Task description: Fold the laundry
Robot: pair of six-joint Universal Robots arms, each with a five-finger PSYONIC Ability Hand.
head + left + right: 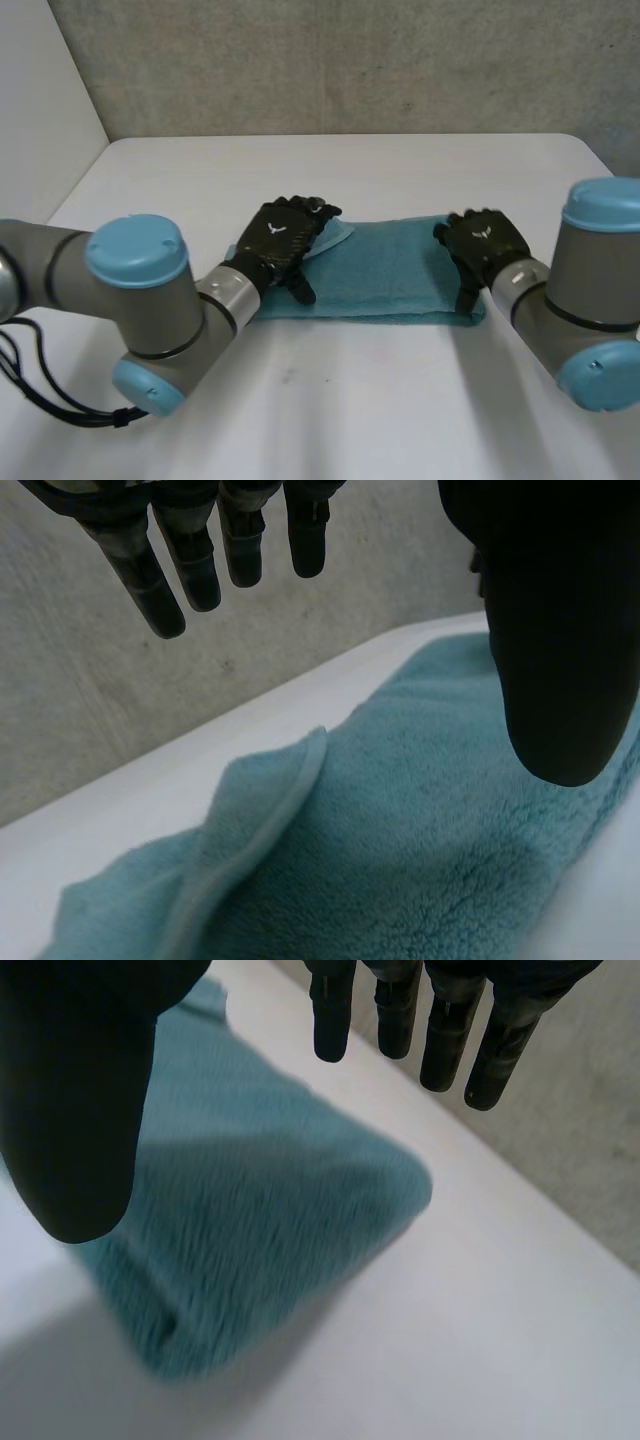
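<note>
towel (390,280): folded strip on table (340,400) | left hand (280,238) over one end, right hand (483,243) over the other | fingers (195,565) released, nothing held | step: crosswise fold judged next; an end must be pinched

A white table (400,165) takes up the middle and lower part of the head view. Its surface is smooth and matte, and its far edge runs across the upper third of the frame to a rounded corner at the upper right. Behind it, a grey wall (350,60) with a rough, speckled, concrete-like face spans the top of the frame. At the upper left, a plain white panel (45,110) stands along the table's left side and meets the grey wall in a vertical seam.
</note>
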